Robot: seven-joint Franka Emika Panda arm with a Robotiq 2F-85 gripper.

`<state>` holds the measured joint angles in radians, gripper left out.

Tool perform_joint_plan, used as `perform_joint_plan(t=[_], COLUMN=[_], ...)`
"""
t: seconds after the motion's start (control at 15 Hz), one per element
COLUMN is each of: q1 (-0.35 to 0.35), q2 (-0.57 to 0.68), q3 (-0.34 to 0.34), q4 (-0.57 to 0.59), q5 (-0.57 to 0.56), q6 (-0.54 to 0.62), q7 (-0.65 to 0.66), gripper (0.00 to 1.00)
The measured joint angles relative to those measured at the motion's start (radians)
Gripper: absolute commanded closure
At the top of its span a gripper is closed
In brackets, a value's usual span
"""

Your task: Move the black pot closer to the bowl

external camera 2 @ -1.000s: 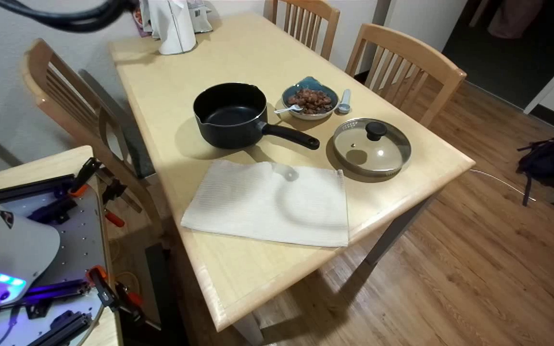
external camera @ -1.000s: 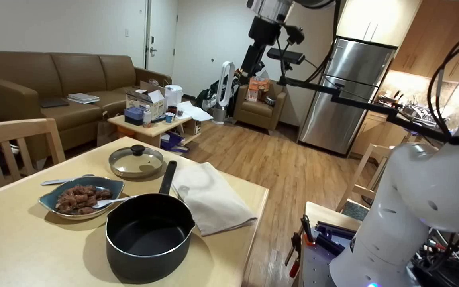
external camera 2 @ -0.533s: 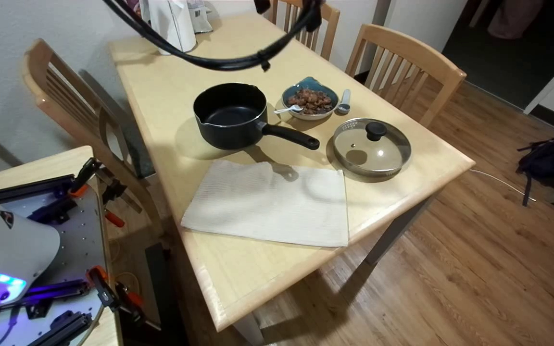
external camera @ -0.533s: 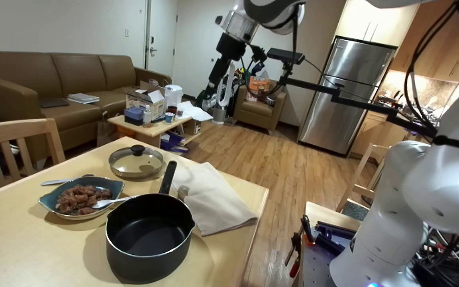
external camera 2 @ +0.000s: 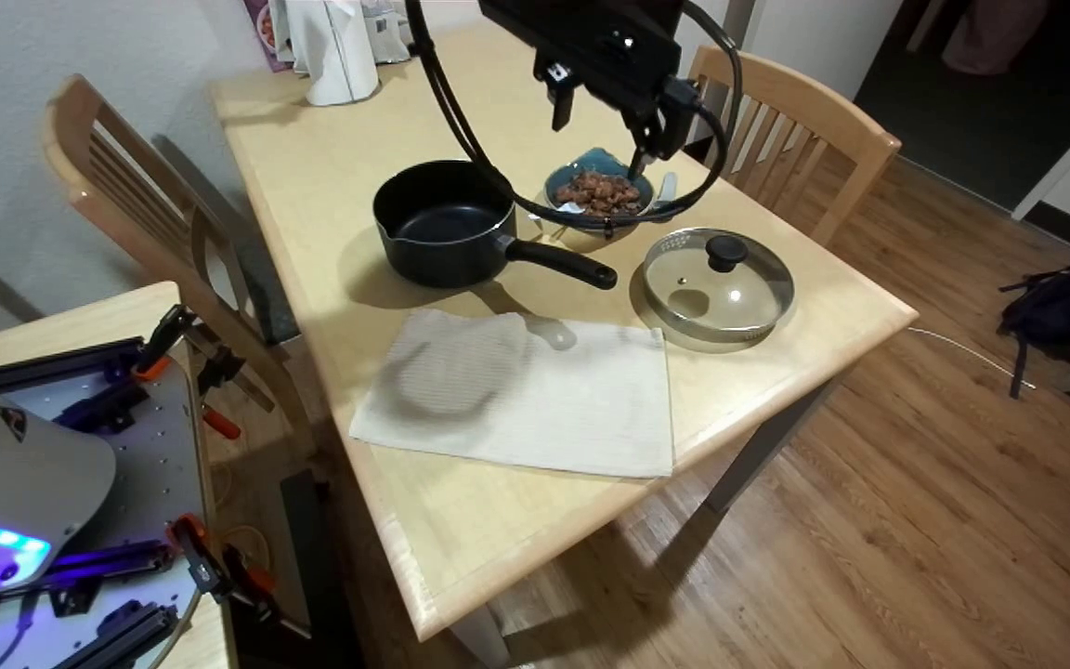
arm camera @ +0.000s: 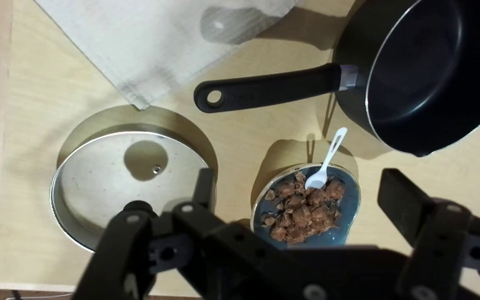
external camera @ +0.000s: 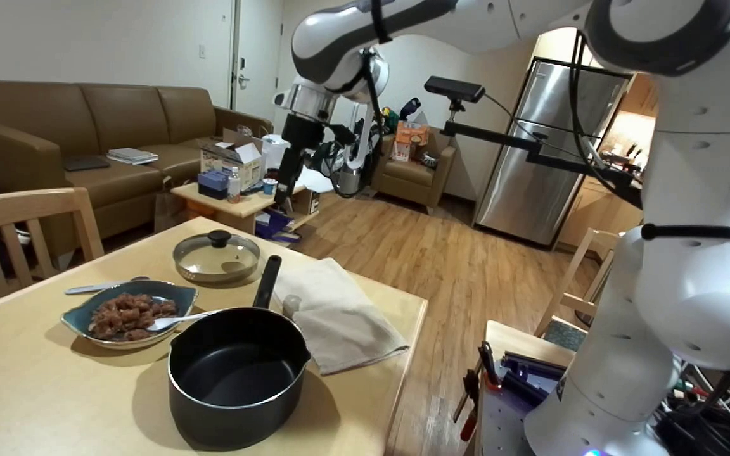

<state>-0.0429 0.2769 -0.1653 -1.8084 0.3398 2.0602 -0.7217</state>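
- Find the black pot [external camera 2: 445, 223] upright on the wooden table [external camera 2: 461, 520], above and left of centre in an exterior view, and cut off by the upper right corner of the wrist view.
- See its straight handle [arm camera: 265, 89] pointing left across the upper half of the wrist view, tip between the pale cloth [arm camera: 140, 46] and the glass lid [arm camera: 98, 179].
- Can place the blue bowl [arm camera: 351, 202] near the pot, below it and to the left in the wrist view, with a gap between the two.
- Note brown chunks of food [arm camera: 306, 214] in the bowl, and a white spoon [arm camera: 326, 164] leaning there, handle toward the pot.
- Find the gripper [arm camera: 301, 196] at the bottom of the wrist view, fingers [arm camera: 203, 187] spread wide, with the bowl framed in the gap.
- See a black knob [external camera 2: 726, 252] on top of the lid, right of centre in an exterior view.
- Make out a pale utensil [external camera 2: 669, 186] just beside the bowl, perhaps a scoop, partly hidden behind a black cable [external camera 2: 606, 223].
- Trace the white arm [external camera: 498, 25] across the top of an exterior view; note a brown sofa [external camera: 124, 120] there at upper left.
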Motion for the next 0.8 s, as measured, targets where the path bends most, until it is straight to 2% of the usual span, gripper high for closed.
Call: perform_joint_plan(t=[0.27, 0.6, 0.73, 0.8], q1=[-0.036, -0.069, -0.071, -0.078], q2=[0.026, 0.046, 0.073, 0.086], q3=[0.037, 0.09, 0.107, 0.125], q4=[0.023, 0.007, 0.006, 0.008], q5=[-0.002, 0.103, 0.105, 0.11], q6=[-0.006, 0.079, 0.097, 0.076], q7=[0.01, 0.162, 0.226, 0.203], gripper=[0.0, 0.0, 0.0, 0.0])
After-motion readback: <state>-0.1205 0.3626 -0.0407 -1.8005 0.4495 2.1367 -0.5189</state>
